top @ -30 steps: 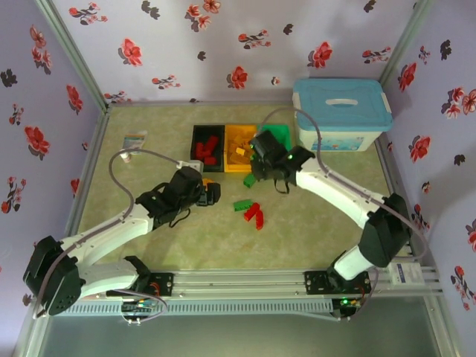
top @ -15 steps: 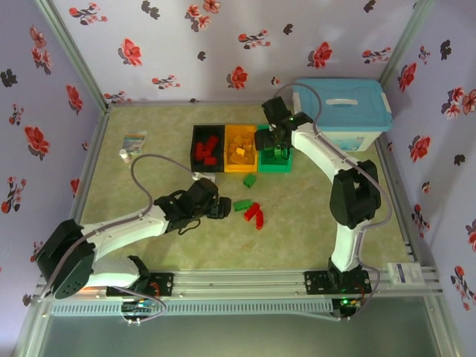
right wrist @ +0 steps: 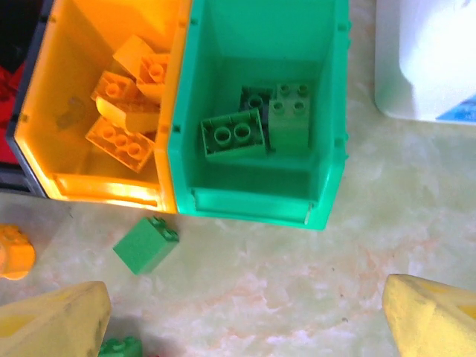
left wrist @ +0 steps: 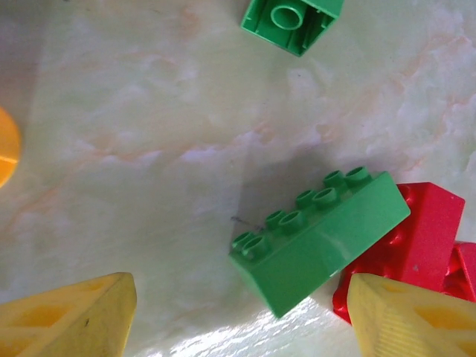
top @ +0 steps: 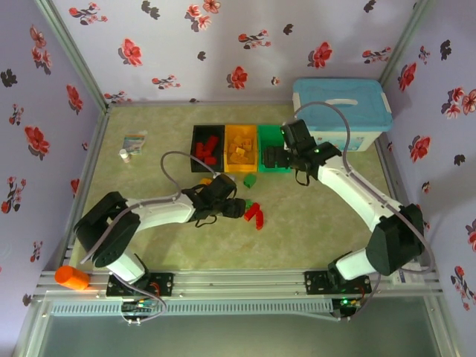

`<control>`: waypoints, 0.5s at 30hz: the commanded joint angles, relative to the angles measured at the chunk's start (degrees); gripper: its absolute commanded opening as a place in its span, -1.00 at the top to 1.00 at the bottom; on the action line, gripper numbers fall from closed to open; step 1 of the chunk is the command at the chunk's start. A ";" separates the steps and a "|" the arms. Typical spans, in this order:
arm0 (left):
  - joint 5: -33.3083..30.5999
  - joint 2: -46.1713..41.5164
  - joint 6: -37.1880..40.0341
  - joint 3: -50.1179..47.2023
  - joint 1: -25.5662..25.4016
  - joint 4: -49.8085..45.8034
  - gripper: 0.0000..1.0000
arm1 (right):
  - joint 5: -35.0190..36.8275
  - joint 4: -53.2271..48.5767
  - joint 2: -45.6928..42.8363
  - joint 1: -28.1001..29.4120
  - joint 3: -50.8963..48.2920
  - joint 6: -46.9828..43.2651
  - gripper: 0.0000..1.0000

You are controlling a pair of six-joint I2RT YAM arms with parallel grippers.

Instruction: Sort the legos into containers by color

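Observation:
A long green lego [left wrist: 320,238] lies on the table between my left gripper's [left wrist: 238,327] open yellow fingers [left wrist: 74,320], nearer the right one and touching neither. Red legos [left wrist: 420,238] lie against its right side, also seen from above [top: 255,214]. A small green lego [right wrist: 145,244] rests just in front of the orange bin [right wrist: 104,190]. The green bin [right wrist: 253,204] holds three green legos [right wrist: 245,130]. My right gripper [right wrist: 245,327] hovers open and empty above it. The black bin [top: 194,152] holds red legos.
A white box with a light-blue lid [top: 342,111] stands right of the bins. An orange cylinder [top: 71,277] sits at the near left by the rail. A rounded orange piece [right wrist: 15,253] lies left of the small green lego. A small bottle [top: 125,155] stands far left.
My left gripper has slid right to the long green lego. My right gripper has opened above the green bin. The orange cylinder has appeared at the near left.

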 commanded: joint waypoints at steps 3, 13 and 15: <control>3.11 3.73 1.86 3.92 0.50 1.55 -0.47 | -0.17 2.99 -3.03 0.13 -5.20 2.32 -0.89; 3.56 6.97 1.52 3.89 0.79 2.57 -0.28 | -0.63 4.33 -5.26 -0.23 -8.18 3.18 -0.89; 3.43 7.33 1.23 3.70 0.94 3.20 -0.20 | -0.74 4.58 -5.68 -0.23 -8.65 3.34 -0.89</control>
